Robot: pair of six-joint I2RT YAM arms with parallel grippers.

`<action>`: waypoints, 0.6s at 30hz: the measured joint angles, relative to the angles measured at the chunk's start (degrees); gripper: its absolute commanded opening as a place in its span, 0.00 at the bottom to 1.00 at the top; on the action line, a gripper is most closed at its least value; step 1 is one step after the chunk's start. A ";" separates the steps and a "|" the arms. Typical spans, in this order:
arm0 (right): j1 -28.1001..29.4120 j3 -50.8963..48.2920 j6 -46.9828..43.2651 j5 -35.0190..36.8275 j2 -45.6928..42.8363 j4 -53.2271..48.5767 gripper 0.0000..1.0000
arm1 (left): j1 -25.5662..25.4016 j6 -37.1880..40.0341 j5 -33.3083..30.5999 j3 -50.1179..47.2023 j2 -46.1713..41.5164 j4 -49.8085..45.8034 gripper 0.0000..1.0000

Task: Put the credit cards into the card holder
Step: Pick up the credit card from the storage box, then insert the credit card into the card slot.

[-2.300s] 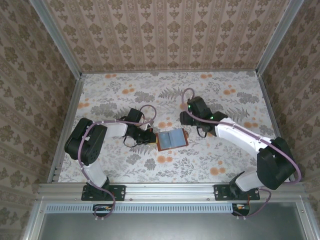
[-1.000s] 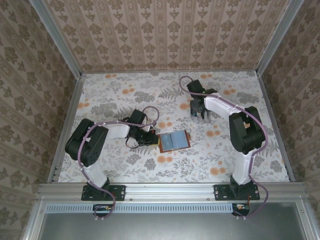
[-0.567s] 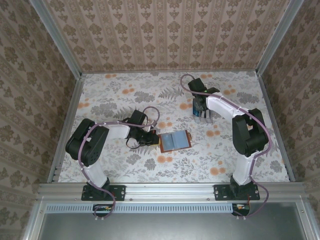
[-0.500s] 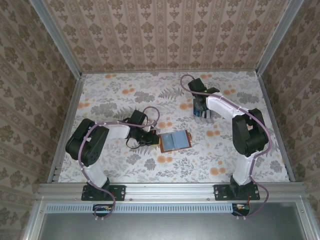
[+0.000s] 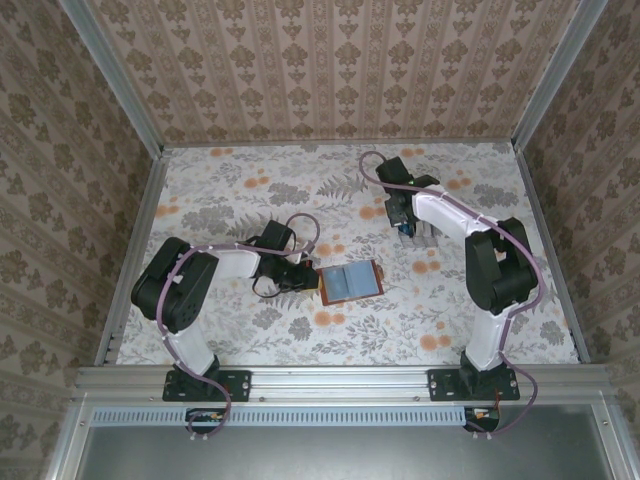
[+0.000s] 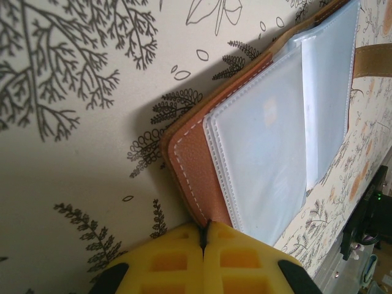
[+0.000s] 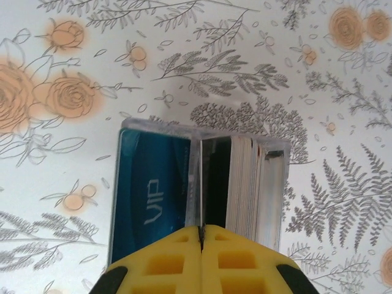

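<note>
The card holder [image 5: 348, 281], a reddish-brown leather wallet, lies open mid-table with its greyish clear pockets [image 6: 269, 153] facing up. My left gripper [image 6: 205, 228] is shut on the leather edge at the wallet's left side [image 5: 308, 278]. At the back right, my right gripper [image 5: 408, 226] hangs over a clear plastic box [image 7: 272, 184]. Inside the box are a blue credit card marked VIP [image 7: 150, 199] and a stack of cards on edge [image 7: 245, 180]. The right gripper [image 7: 201, 229] is shut on one thin card seen edge-on [image 7: 201, 184].
The floral tablecloth [image 5: 250, 190] covers the table, ringed by patterned walls and a metal frame [image 5: 340, 378] at the near edge. A brown closing strap [image 6: 373, 60] sticks out from the wallet's far side.
The right arm swung from beside the wallet to the card box at the back right and lowered onto it. The left gripper kept its hold while the wallet shifted slightly right.
</note>
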 measured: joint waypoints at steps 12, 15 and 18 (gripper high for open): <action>-0.85 -10.93 4.46 -18.71 -20.35 2.25 0.00 | -0.90 1.16 -0.98 0.52 -0.17 -1.07 0.00; -0.85 -18.56 4.59 -26.40 -27.15 5.27 0.00 | -1.33 2.12 -1.29 0.94 -0.15 -1.79 0.00; -0.85 -26.64 4.66 -34.82 -31.63 9.22 0.00 | -1.90 3.08 -1.27 1.33 -0.11 -2.89 0.00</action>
